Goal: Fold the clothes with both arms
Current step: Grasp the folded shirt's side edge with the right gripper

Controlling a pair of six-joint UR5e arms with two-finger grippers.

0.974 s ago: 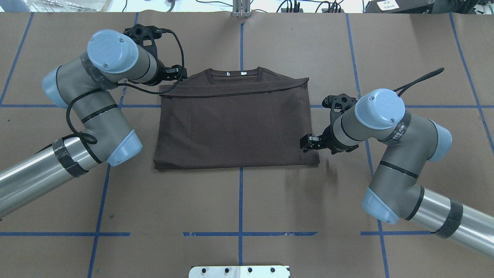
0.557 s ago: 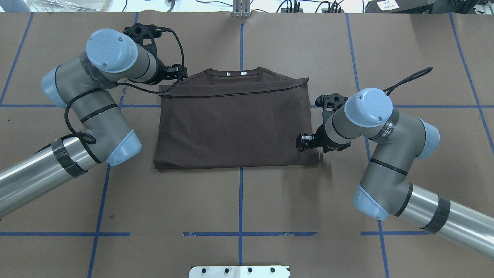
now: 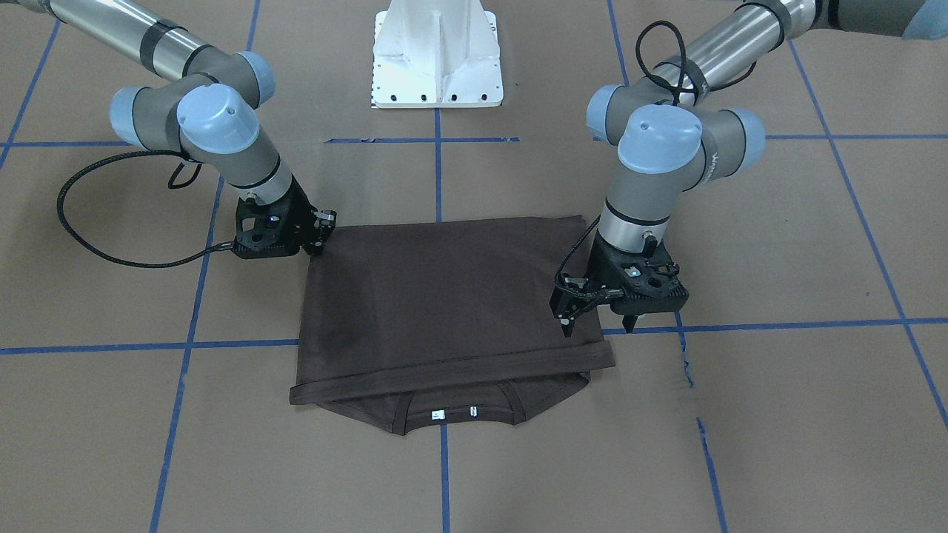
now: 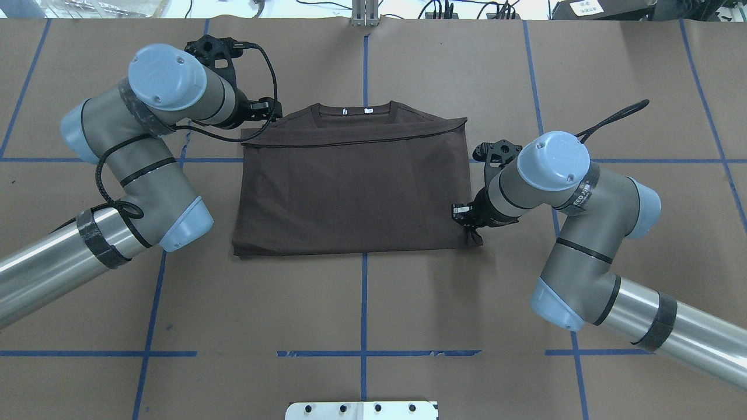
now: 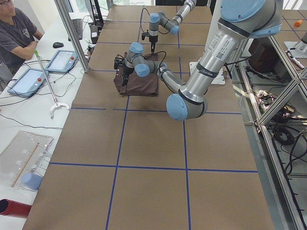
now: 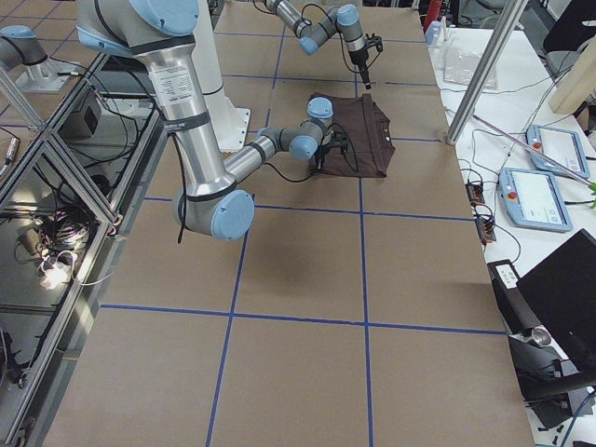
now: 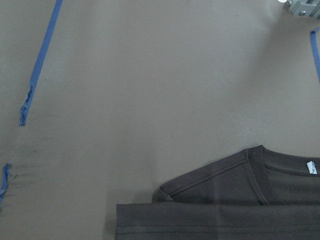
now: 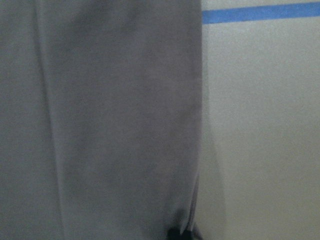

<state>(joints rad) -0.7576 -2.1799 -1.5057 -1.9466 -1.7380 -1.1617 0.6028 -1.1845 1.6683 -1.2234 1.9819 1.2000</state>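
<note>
Robotics lab. Brown paper-covered table (image 5: 153, 139) gridded with blue tape (image 5: 144, 167), aluminium post (image 5: 70, 32) past the left arm (image 5: 211, 52). Beyond that, an operator (image 5: 17, 31) at a bench (image 5: 19, 124) with tablets (image 5: 60, 61).

A dark brown T-shirt (image 4: 350, 192) lies flat in the middle of the worktop, nearer its far edge. It is folded into a rough rectangle. The lower half is doubled up over the chest, so the hem runs straight across just below the ribbed collar (image 4: 355, 111), which points at the far edge.

The left arm (image 4: 146, 175), silver-grey with pale blue caps, bends in toward the shirt's far left corner. The left gripper (image 3: 596, 323) points down there with its fingers spread.

The right arm (image 4: 583, 251) reaches the shirt's near right corner. The right gripper (image 3: 320, 231) touches the cloth edge, but its grip is unclear.
</note>
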